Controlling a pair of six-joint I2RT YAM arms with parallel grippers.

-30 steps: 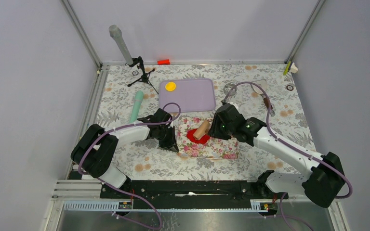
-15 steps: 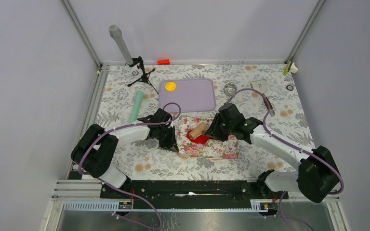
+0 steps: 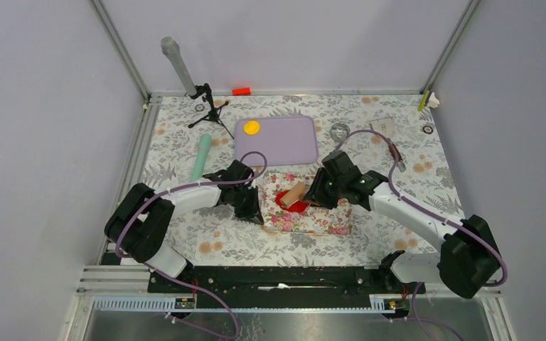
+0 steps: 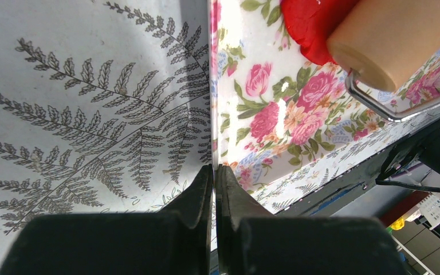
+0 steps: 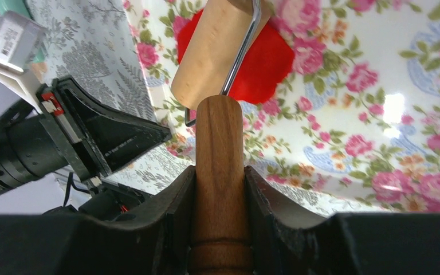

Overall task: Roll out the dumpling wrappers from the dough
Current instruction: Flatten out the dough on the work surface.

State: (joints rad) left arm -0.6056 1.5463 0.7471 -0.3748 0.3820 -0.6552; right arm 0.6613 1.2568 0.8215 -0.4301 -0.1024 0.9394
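The dough [image 3: 293,201] lies as a flat, ragged-edged red sheet on the left-middle part of a rose-patterned mat [image 3: 327,217], between the two arms. A wooden roller [image 3: 298,191] rests across it at a slant, its pale drum covering part of the red. In the right wrist view the dough [image 5: 260,60] shows on either side of the drum, just beyond the fingertips.

The right gripper [image 3: 314,193] is clamped on the roller's darker wooden handle. Both fingers [image 5: 169,200] press its sides, and a wire frame runs from the handle to the drum.

The left gripper [image 3: 253,206] is closed tight, finger against finger, with its tips [image 4: 213,172] right at the mat's left edge. I cannot tell whether it pinches that edge or merely touches it. From its camera the dough [image 4: 306,23] sits well beyond the tips, under the end of the drum.

Behind the mat is a lavender tray [image 3: 284,142] with the yellow wrapper [image 3: 252,128], a small round disc, in its far-left corner. A mint-green stick [image 3: 201,158] lies left of the tray. A small red-orange block [image 3: 241,91] sits by the back wall, near a grey tube on a black tripod [image 3: 179,65].
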